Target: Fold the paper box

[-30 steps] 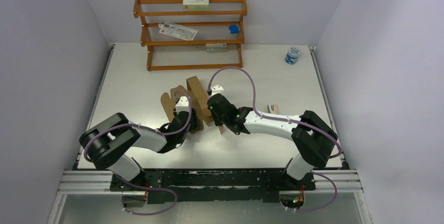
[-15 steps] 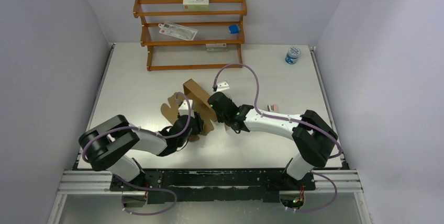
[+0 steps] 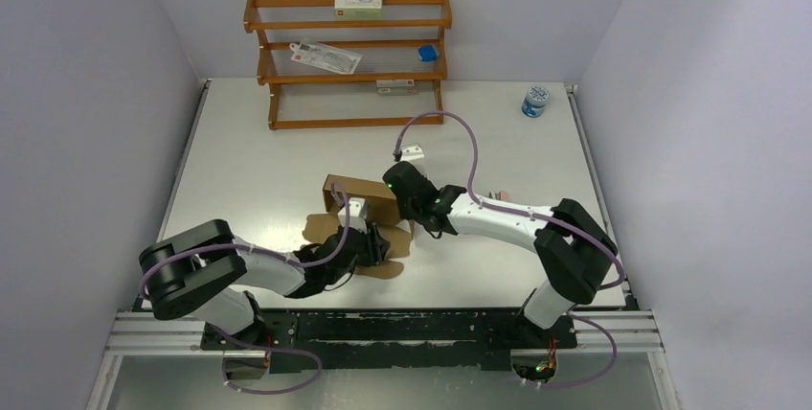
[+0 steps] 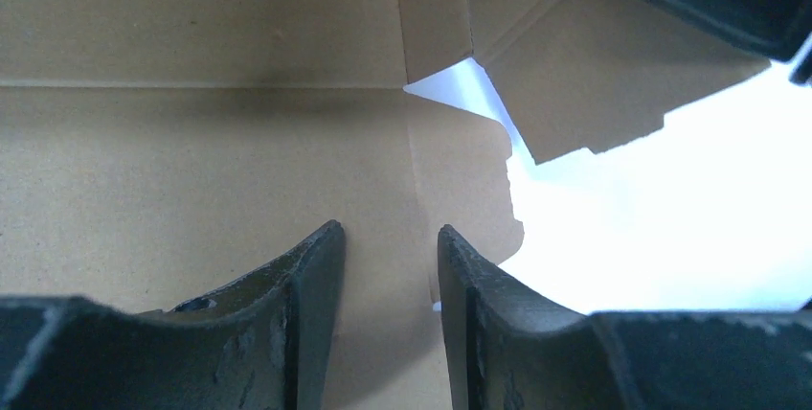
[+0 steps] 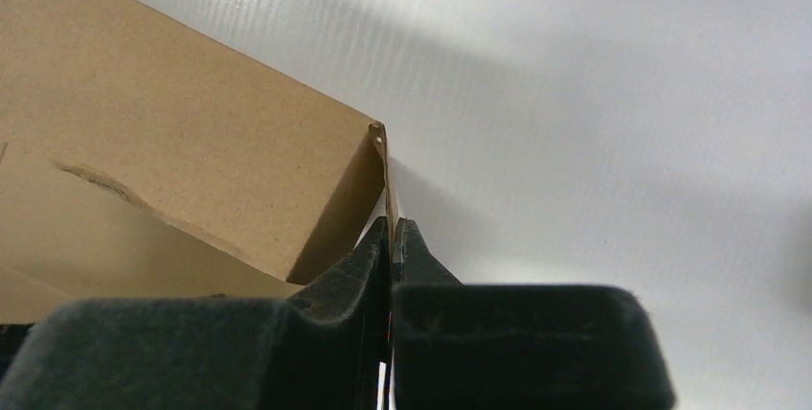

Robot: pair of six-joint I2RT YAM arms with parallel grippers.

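Note:
The paper box (image 3: 362,194) is plain brown cardboard, half folded, lying across the table's middle with flat flaps (image 3: 388,266) spread toward the near edge. My right gripper (image 3: 410,220) is shut on the thin edge of the box's right end wall; the right wrist view shows that edge pinched between the fingertips of the right gripper (image 5: 393,223), with the box's side (image 5: 172,142) to the left. My left gripper (image 3: 380,249) is over the near flaps. In the left wrist view the left gripper (image 4: 388,233) stands open, its fingers apart over a flat panel of the box (image 4: 191,142).
A wooden rack (image 3: 349,65) with printed cartons and a small blue item stands at the back. A blue-lidded jar (image 3: 535,101) is at the back right. A tiny pink-and-white item (image 3: 498,197) lies just behind the right arm. Grey walls close in both sides.
The box has turned on the table from a diagonal to nearly crosswise. My left gripper moved right and toward the near edge over the flaps. The right gripper kept its grip.

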